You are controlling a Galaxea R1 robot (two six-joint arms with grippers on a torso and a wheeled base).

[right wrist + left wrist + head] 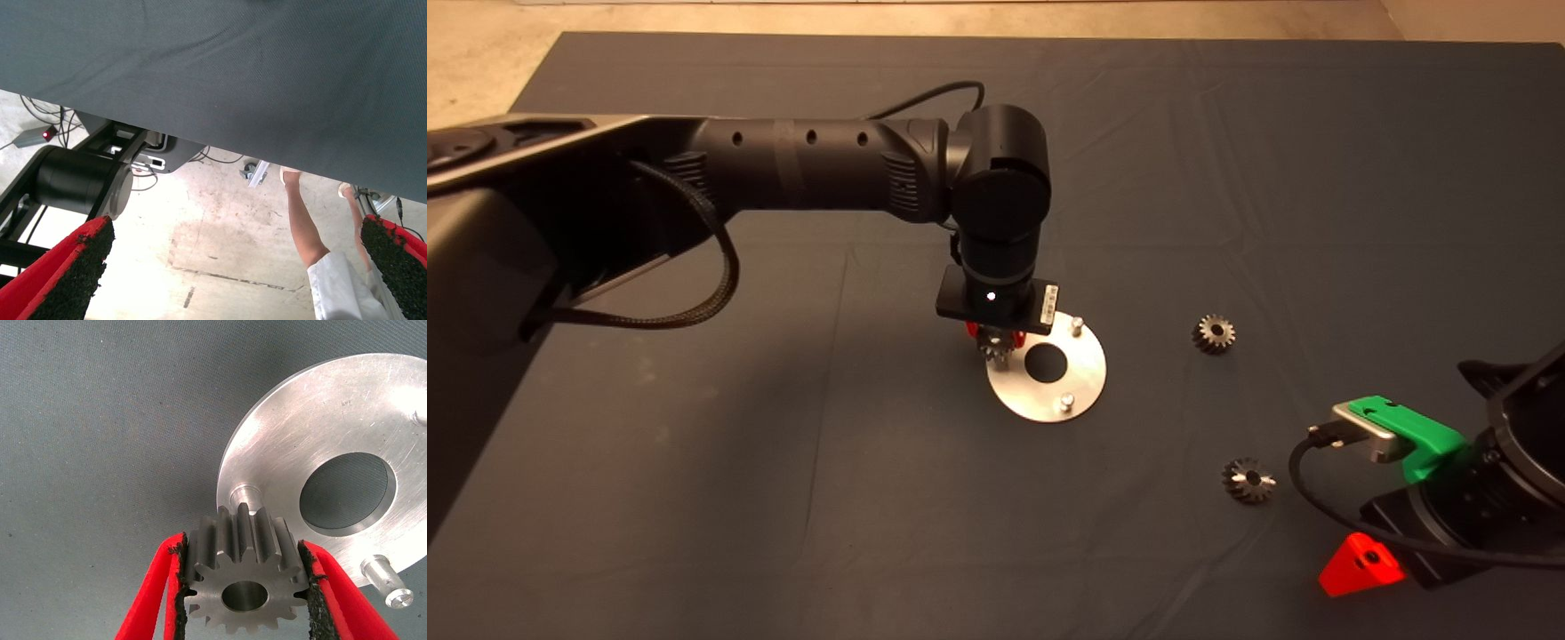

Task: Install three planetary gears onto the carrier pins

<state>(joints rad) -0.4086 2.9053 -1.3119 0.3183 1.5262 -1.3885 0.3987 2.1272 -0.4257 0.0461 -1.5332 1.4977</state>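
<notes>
My left gripper hangs over the left rim of the round silver disc and is shut on one planetary gear, held just above and beside a carrier pin. Two more pins stand bare on the disc; one also shows in the left wrist view. Two other gears lie on the mat right of the disc, one farther and one nearer. My right gripper is parked at the lower right, fingers wide apart and empty.
The dark mat covers the table. My left arm reaches across from the left. In the right wrist view a person's legs and a robot base show on the floor past the mat's edge.
</notes>
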